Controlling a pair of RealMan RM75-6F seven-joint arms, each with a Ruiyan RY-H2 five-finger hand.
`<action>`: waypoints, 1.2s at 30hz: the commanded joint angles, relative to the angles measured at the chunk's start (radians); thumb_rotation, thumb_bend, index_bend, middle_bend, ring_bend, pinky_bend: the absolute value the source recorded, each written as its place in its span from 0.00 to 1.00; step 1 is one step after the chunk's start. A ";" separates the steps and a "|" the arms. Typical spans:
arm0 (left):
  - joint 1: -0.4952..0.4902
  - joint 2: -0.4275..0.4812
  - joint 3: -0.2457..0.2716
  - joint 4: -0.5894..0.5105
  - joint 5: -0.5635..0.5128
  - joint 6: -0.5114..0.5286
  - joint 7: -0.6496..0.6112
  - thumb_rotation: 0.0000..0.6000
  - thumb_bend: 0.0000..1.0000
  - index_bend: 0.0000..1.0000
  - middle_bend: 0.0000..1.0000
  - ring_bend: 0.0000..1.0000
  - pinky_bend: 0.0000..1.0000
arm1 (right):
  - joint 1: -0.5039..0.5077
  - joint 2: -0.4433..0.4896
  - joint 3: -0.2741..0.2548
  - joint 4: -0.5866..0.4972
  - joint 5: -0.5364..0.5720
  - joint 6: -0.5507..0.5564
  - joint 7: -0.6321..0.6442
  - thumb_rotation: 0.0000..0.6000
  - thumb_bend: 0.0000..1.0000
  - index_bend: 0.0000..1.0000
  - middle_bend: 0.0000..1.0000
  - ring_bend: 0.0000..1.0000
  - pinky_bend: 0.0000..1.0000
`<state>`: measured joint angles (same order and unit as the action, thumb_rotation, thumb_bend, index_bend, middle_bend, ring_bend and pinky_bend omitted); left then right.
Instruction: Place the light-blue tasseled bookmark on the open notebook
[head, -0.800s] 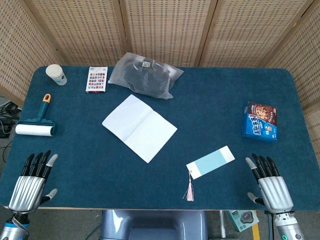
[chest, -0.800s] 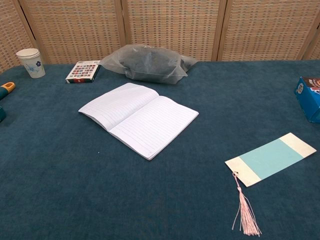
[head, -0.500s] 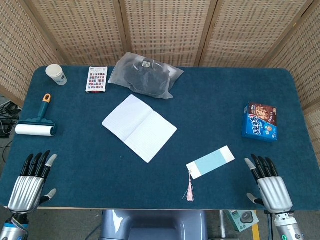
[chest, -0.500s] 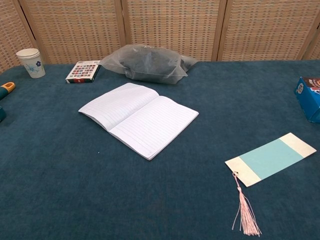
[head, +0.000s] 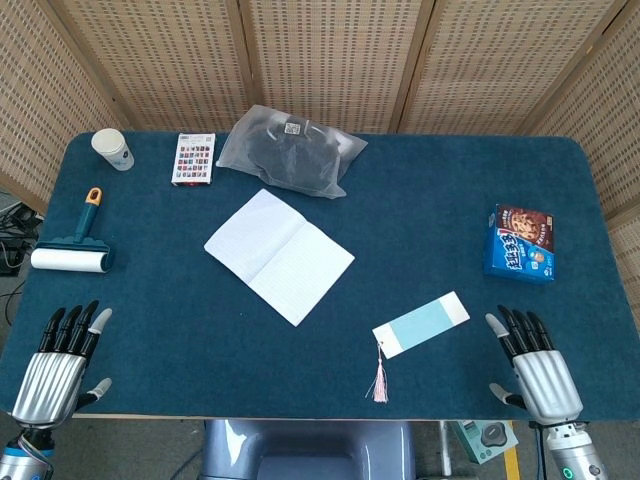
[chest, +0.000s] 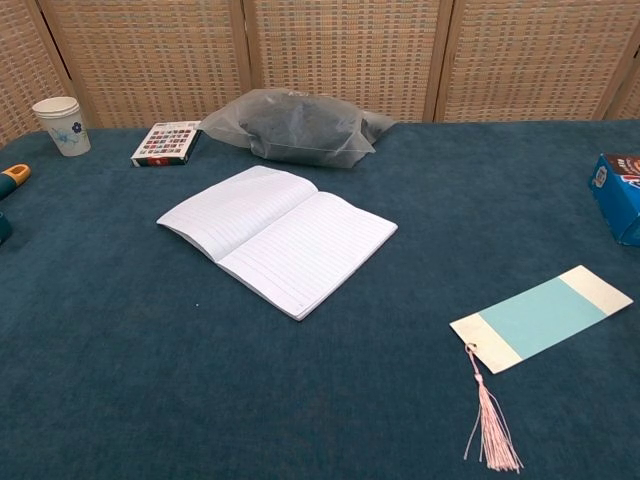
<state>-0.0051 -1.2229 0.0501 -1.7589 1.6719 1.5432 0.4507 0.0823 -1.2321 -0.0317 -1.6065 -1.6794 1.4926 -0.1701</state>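
Observation:
The light-blue bookmark (head: 421, 324) (chest: 541, 317) lies flat on the blue table, right of centre near the front edge, its pink tassel (head: 380, 380) (chest: 489, 424) trailing toward me. The open notebook (head: 279, 255) (chest: 277, 236) lies in the middle of the table with lined pages up. My right hand (head: 534, 364) hovers at the front right corner, to the right of the bookmark, fingers spread and holding nothing. At the front left corner my left hand (head: 58, 362) is also spread and holds nothing. Neither hand shows in the chest view.
A grey plastic bag (head: 288, 151) lies behind the notebook, with a card box (head: 193, 158) and a paper cup (head: 112, 149) to its left. A lint roller (head: 75, 248) rests at the left edge. A blue cookie box (head: 521, 243) stands on the right.
The right hand has crept slightly left and forward; the left hand has hardly moved. Bookmark and notebook have not moved.

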 joint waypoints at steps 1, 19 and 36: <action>-0.001 0.000 -0.001 0.000 -0.002 -0.003 0.000 1.00 0.00 0.00 0.00 0.00 0.00 | 0.027 0.005 0.010 0.007 -0.008 -0.030 0.002 1.00 0.19 0.13 0.01 0.00 0.02; -0.011 -0.003 -0.003 0.002 -0.014 -0.026 0.007 1.00 0.00 0.00 0.00 0.00 0.00 | 0.273 0.059 0.070 -0.026 0.065 -0.398 -0.092 1.00 0.20 0.23 0.06 0.00 0.12; -0.020 -0.001 -0.012 0.001 -0.030 -0.037 0.001 1.00 0.00 0.00 0.00 0.00 0.00 | 0.408 -0.012 0.080 0.085 0.140 -0.575 -0.067 1.00 0.20 0.32 0.08 0.00 0.12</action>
<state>-0.0251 -1.2234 0.0383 -1.7581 1.6421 1.5061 0.4518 0.4848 -1.2390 0.0485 -1.5268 -1.5430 0.9231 -0.2415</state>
